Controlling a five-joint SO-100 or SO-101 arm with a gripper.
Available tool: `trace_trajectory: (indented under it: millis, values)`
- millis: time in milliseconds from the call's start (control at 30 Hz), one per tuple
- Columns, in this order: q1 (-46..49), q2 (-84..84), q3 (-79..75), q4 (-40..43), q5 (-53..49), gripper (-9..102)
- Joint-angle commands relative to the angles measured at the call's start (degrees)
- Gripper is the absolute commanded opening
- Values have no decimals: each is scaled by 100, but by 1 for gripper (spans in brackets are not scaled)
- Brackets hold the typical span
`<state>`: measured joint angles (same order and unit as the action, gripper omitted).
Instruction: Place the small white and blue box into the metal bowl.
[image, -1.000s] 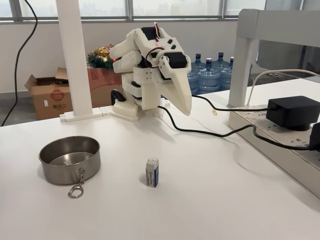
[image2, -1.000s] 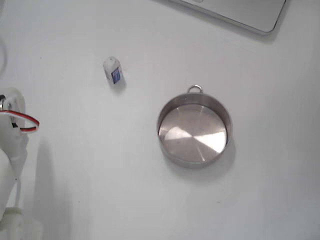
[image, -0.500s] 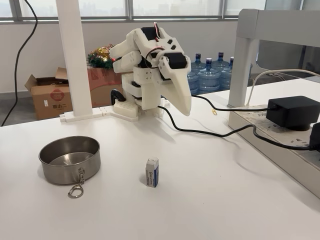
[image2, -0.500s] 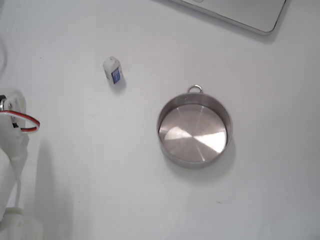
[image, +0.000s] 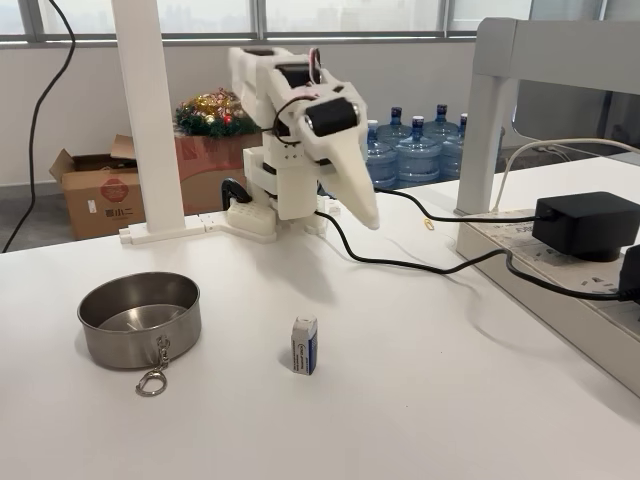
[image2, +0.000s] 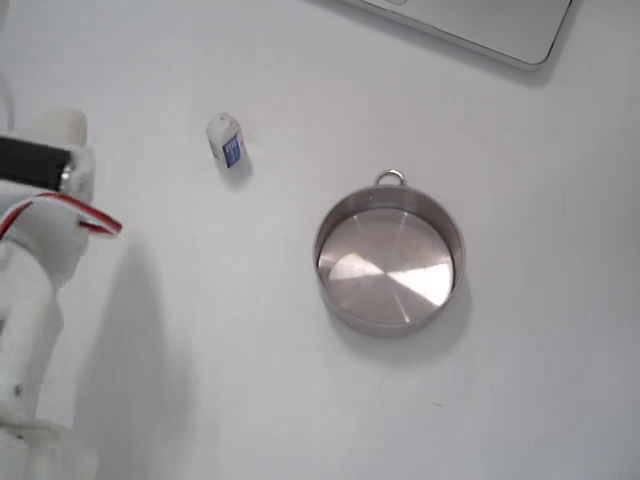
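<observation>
Box (image: 304, 345) stands upright on its small end on the bench (image: 420, 400), out in the open and well apart from the bowl (image: 139, 319), so the tool can likely come down on it from above with nothing in the way. In the fixed view from above the box (image2: 226, 141) lies up and left of the bowl (image2: 388, 263), blue side showing. The bowl is empty: only bare steel and reflections show inside. Its chain and clip (image: 154, 375) hang off the rim onto the bench, on the side away from the arm. The tool (image: 362, 212) hangs in the air above the bench, tip slanting down toward the box but far from it, gripping nothing; its fingers look pressed together into one point. The task has not begun to count: box untouched, bowl waiting.
</observation>
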<state>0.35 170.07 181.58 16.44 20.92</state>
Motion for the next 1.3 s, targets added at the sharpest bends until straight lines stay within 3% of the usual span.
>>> trace_trajectory:
  millis: [0,233,433,933,1133,1267]
  values:
    - [343,-1441,264,-2074,1283,-5]
    - [1151,-3973,246,-5168,2733,-5]
    - [1239,-5555,246,-6337,3278,-5]
    - [1503,-6724,229,-6557,6073,-4]
    - [1494,-6882,229,-6565,6354,-4]
    - [1494,-6820,229,-6565,6363,7]
